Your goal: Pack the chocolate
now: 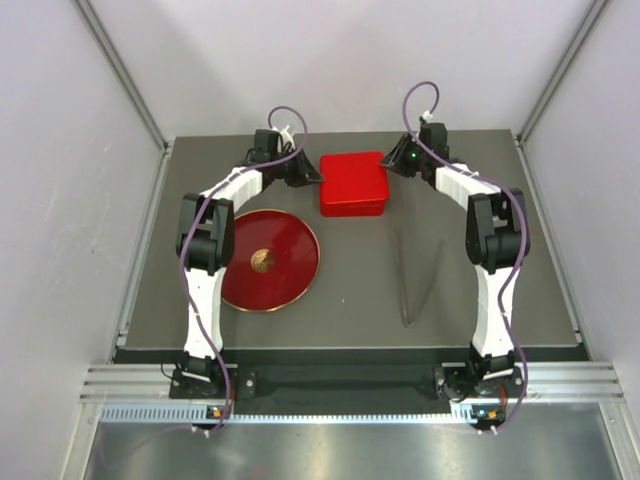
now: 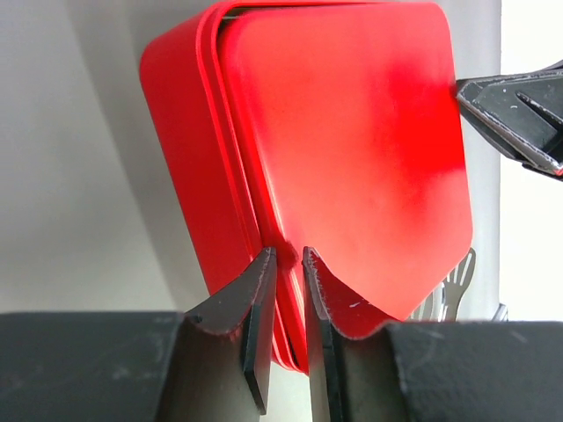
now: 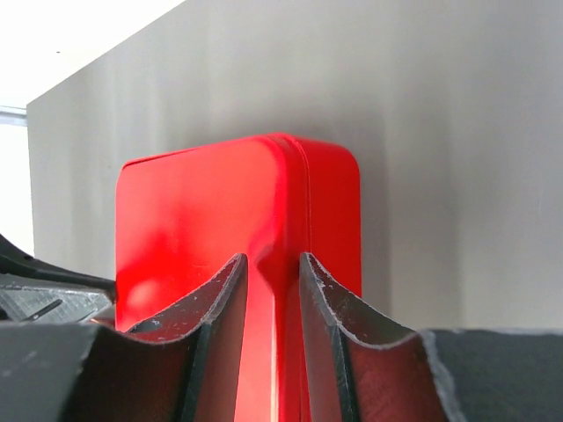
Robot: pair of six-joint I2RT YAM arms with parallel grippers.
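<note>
The chocolate shows in the top view. A red box [image 1: 352, 183] with rounded corners stands at the back middle of the mat, its lid on. My left gripper [image 1: 312, 172] is at the box's left side. In the left wrist view the gripper [image 2: 288, 255] is part open at the lid's rim, and the box [image 2: 352, 132] fills the middle of the frame. My right gripper [image 1: 392, 166] is at the box's right side. In the right wrist view the gripper [image 3: 271, 259] has its fingers closed either side of the lid's edge on the box [image 3: 202, 211].
A round red plate [image 1: 290, 270] lies front left of the box, with the chocolate, a golden-brown wrinkled ball [image 1: 264, 260], at its middle. Metal tongs [image 1: 415, 285] lie on the mat at the right. Grey walls close in the back and both sides.
</note>
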